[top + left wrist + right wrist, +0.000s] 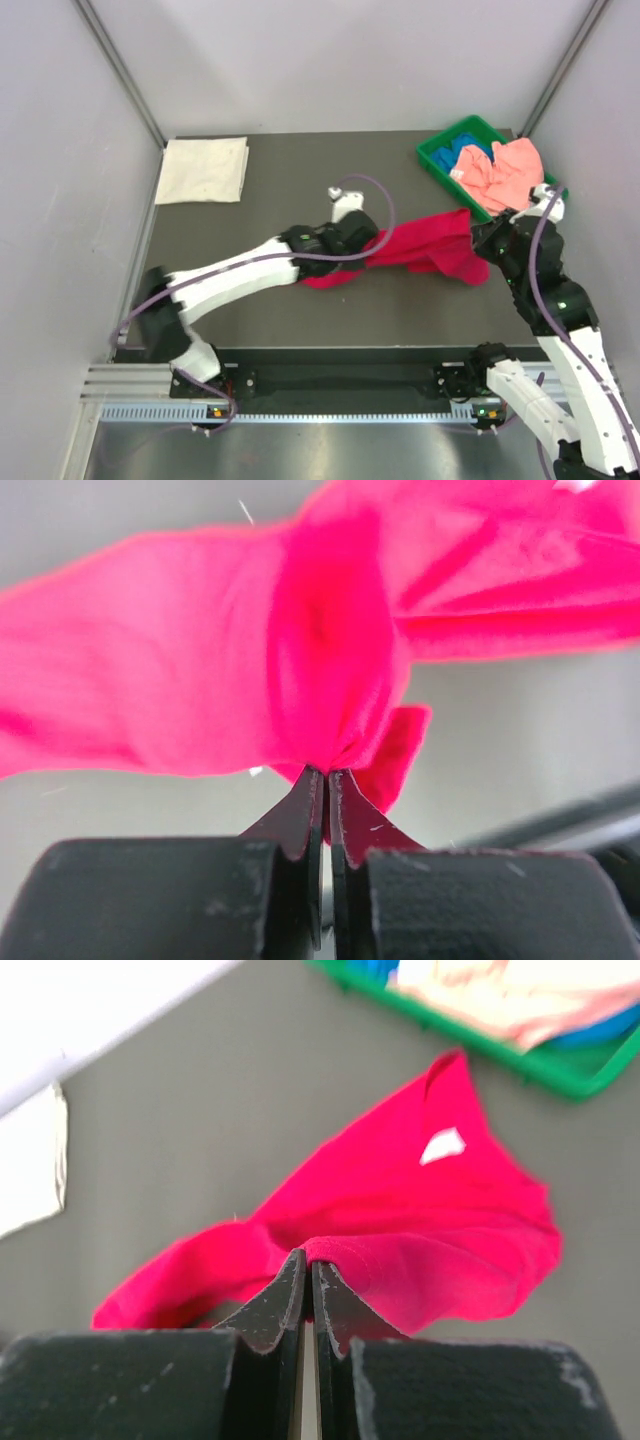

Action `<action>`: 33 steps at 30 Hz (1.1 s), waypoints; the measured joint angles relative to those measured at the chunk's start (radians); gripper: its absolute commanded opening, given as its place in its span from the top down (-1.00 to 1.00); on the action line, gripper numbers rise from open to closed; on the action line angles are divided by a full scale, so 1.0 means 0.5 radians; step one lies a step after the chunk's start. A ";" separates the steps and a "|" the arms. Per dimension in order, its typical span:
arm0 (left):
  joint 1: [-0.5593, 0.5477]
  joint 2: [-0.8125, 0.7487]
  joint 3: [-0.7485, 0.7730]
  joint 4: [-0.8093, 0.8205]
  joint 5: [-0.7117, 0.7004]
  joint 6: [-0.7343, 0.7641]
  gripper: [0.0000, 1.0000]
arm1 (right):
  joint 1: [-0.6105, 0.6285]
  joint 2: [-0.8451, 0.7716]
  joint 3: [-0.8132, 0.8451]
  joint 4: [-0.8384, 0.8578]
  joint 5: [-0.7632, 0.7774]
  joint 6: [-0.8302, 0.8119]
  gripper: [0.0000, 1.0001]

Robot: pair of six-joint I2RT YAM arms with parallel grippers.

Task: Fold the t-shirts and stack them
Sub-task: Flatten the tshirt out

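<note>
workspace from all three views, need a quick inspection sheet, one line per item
surface: dark grey tabletop, bare in the middle
job's things: red shirt bunched and stretched between the two arms; white shirt folded square at the far left corner; pink shirt and blue shirt heaped unfolded in the green bin at the far right
clutter: nothing seen
grippers: left tool shut on the red shirt; right tool shut on another fold of it
cables: purple cable loops clear above the left arm, not caught in cloth
surroundings: pale walls on three sides; metal rail at the near edge
</note>
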 measured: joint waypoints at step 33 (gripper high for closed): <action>0.806 -0.085 -0.216 -0.260 0.037 0.618 0.06 | 0.004 0.417 -0.159 0.275 -0.388 -0.128 1.00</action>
